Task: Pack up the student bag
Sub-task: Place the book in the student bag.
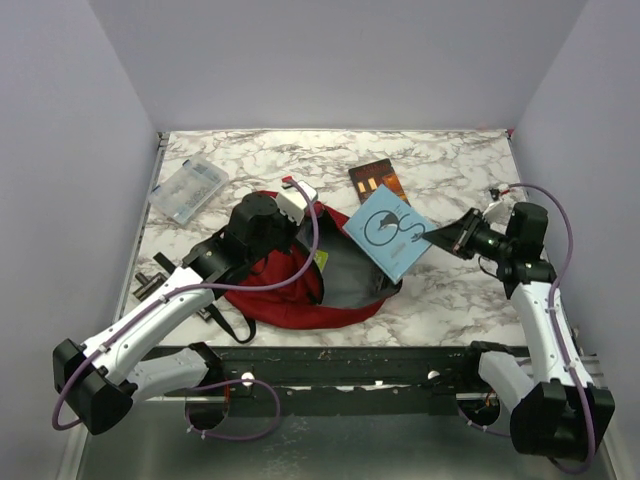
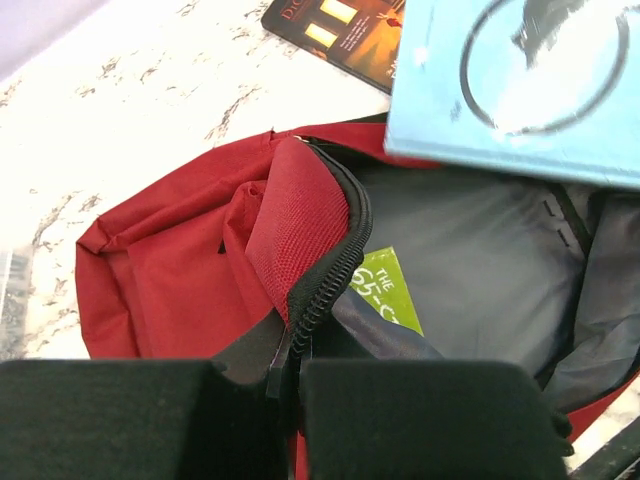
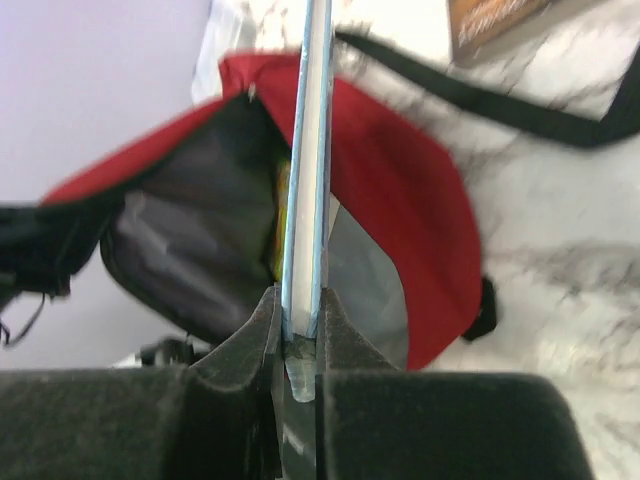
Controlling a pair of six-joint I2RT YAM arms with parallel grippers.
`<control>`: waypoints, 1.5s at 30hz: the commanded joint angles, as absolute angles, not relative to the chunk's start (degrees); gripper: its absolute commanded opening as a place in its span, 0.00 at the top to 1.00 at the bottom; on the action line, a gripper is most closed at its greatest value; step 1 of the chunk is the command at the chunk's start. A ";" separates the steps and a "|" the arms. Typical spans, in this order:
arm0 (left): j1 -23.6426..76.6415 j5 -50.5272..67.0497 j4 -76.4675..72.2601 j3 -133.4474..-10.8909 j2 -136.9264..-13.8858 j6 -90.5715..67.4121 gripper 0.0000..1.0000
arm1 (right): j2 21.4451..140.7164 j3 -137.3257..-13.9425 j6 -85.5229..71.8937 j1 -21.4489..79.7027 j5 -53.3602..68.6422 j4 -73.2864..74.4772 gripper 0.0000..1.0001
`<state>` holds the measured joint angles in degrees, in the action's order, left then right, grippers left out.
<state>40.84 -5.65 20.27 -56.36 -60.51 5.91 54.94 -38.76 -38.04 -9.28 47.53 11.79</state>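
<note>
The student bag (image 1: 300,305) is a dark red backpack lying open in the middle of the table, its grey lining showing. My left gripper (image 2: 285,385) is shut on the bag's zipper edge (image 2: 325,280) and holds the opening up. Inside the bag (image 2: 170,270) lies a green book (image 2: 390,290). My right gripper (image 1: 432,237) is shut on the corner of a light blue book (image 1: 388,232), which hangs tilted over the bag's right rim. In the right wrist view the blue book (image 3: 308,150) stands edge-on between the jaws, in front of the bag's mouth (image 3: 190,230).
A dark book with orange panels (image 1: 375,180) lies behind the bag. A clear plastic case (image 1: 188,188) sits at the back left. Black straps (image 1: 225,320) trail from the bag toward the table's front edge.
</note>
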 commanded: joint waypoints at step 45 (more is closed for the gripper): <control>44.25 4.50 17.54 -57.35 -57.35 6.16 1.00 | 73.46 -30.05 -66.17 38.87 -1.95 -26.75 1.00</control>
